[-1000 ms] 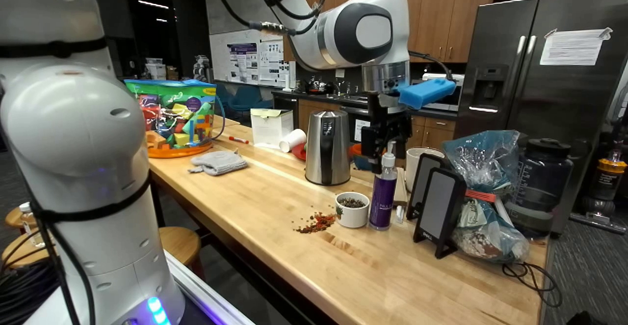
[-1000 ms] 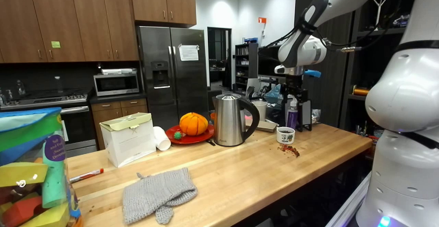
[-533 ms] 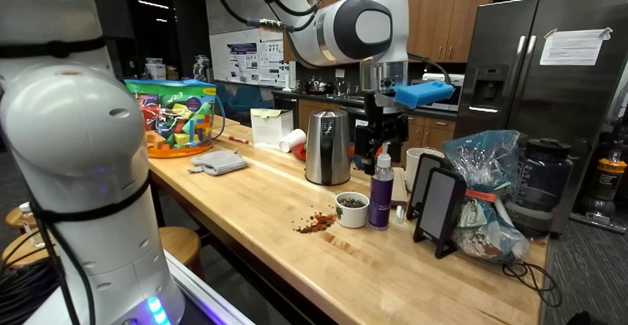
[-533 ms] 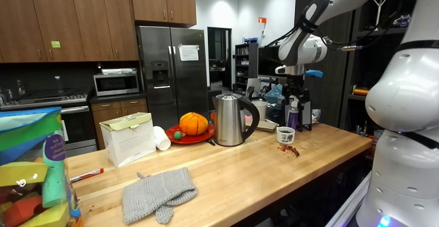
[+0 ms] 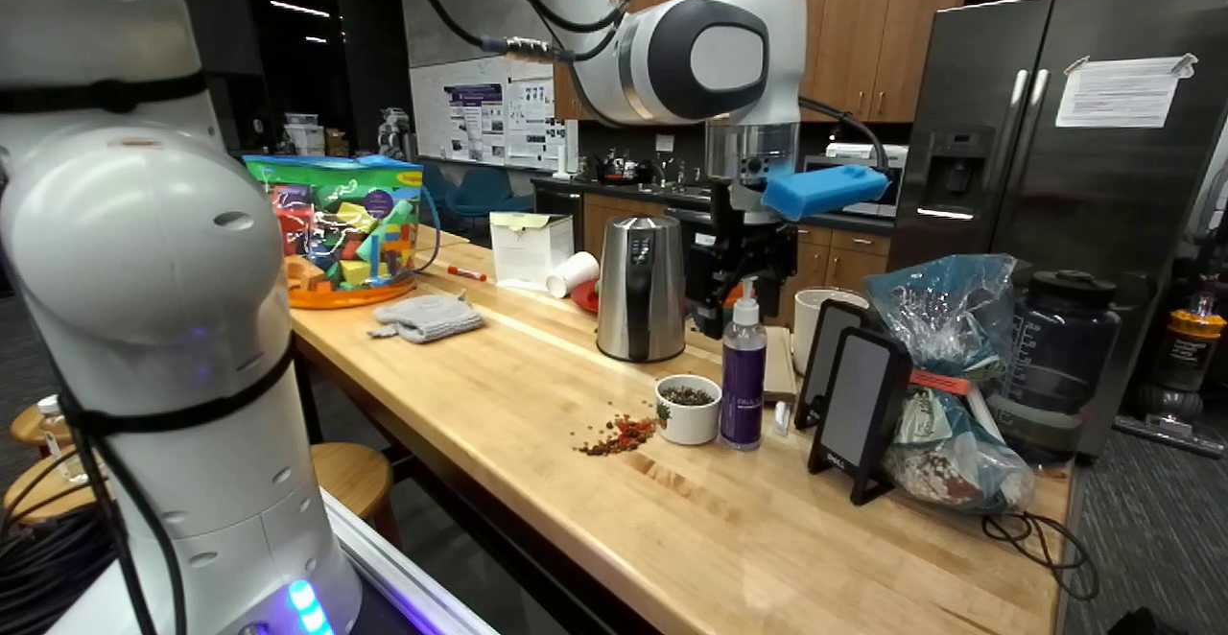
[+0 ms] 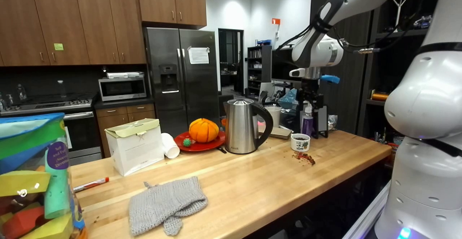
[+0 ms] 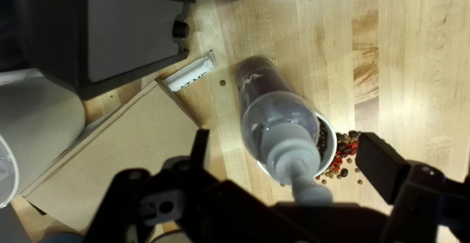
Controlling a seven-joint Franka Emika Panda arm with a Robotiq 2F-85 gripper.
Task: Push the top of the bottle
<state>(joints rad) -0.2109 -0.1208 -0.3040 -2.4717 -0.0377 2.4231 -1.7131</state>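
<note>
The bottle (image 5: 743, 386), slim with a purple label and a white pump top, stands on the wooden table. It also shows in an exterior view (image 6: 307, 124) and in the wrist view (image 7: 262, 79). My gripper (image 5: 734, 304) points down over it and also shows in an exterior view (image 6: 311, 103). In the wrist view my gripper (image 7: 286, 147) is open, with its fingers apart on either side of the pump top (image 7: 293, 158). The pump's upper end reaches the dark palm between the fingers; whether they touch I cannot tell. Nothing is gripped.
A white cup of dark grains (image 5: 689, 410) stands right beside the bottle, with spilled seeds (image 5: 622, 435) near it. Black speakers (image 5: 859, 410) stand on the bottle's other side. A steel kettle (image 5: 641, 290), a brown flat box (image 7: 121, 151) and a white container (image 5: 827, 314) are close.
The gripper has shifted slightly left in an exterior view. The bottle's top has moved left with it, so the bottle leans less than before. Its base has barely moved.
</note>
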